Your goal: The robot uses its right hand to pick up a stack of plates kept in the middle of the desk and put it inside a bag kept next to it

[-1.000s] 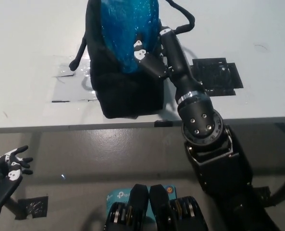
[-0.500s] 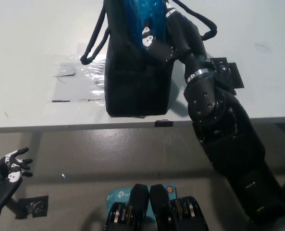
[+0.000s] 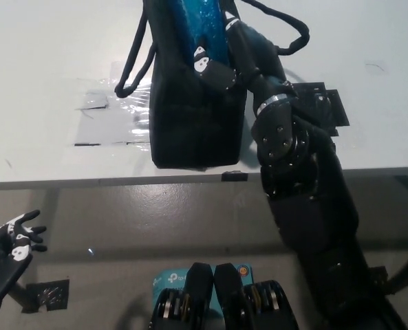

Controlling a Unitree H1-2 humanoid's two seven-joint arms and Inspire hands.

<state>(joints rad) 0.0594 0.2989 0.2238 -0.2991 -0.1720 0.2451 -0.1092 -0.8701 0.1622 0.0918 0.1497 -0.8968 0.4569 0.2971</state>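
Where the plates are: while the black right hand [image 3: 216, 63] reaches over the mouth of the bag [image 3: 197, 117], the blue glittery stack of plates [image 3: 205, 26] stands on edge inside the bag's open top, its upper part cut off by the picture's top edge.
Right hand: its fingers [image 3: 205, 62] are at the right side of the bag's opening, with the thumb over the front of the plates; the black forearm runs down to the bottom right.
Bag: black, upright on the white counter [image 3: 45, 62] near its front edge, with one strap [image 3: 136, 55] hanging down its left side and another [image 3: 286, 31] looping out to the right.
Counter: a clear tape patch [image 3: 111, 113] lies just left of the bag; a black square marker [image 3: 320, 110] lies to the right, partly hidden by the right arm.
Left hand: the white hand [image 3: 11, 244] rests at the lower left, below the counter edge, fingers spread and holding nothing.
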